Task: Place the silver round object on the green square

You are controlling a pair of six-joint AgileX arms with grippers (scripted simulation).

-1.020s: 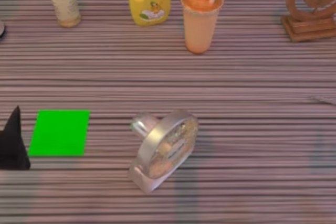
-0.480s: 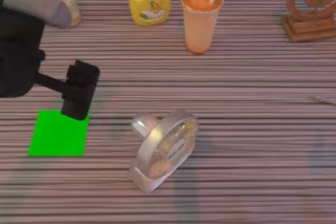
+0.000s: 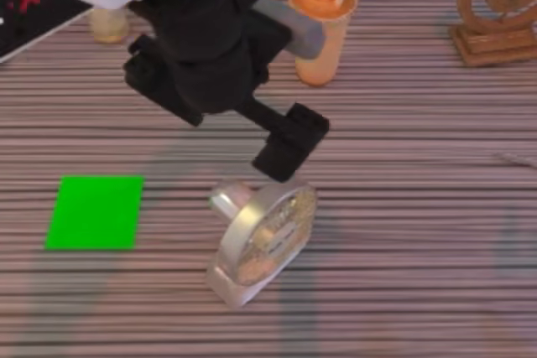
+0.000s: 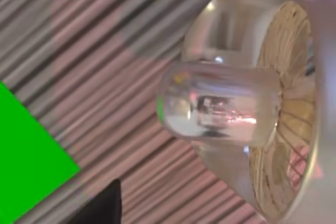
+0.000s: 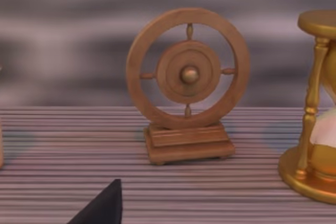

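Silver round object (image 3: 262, 242) right of green square (image 3: 95, 212) — apart, left gripper (image 3: 288, 144) just behind.

Left arm (image 3: 201, 48) reaches in from the top view's upper left toward table centre. Left gripper (image 3: 288, 142) points down-right, one dark fingertip (image 4: 102, 207) visible in the left wrist view. Right arm out of top view.

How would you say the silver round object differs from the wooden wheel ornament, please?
The silver round object is shiny metal with a speckled beige face; the wooden wheel ornament is brown wood with open spokes. The silver one has a knob sticking out from it; the wheel has only a small central boss. The silver one sits mid-table just under the left gripper; the wheel stands at the far right corner. Both are ring-framed discs on flat bases.
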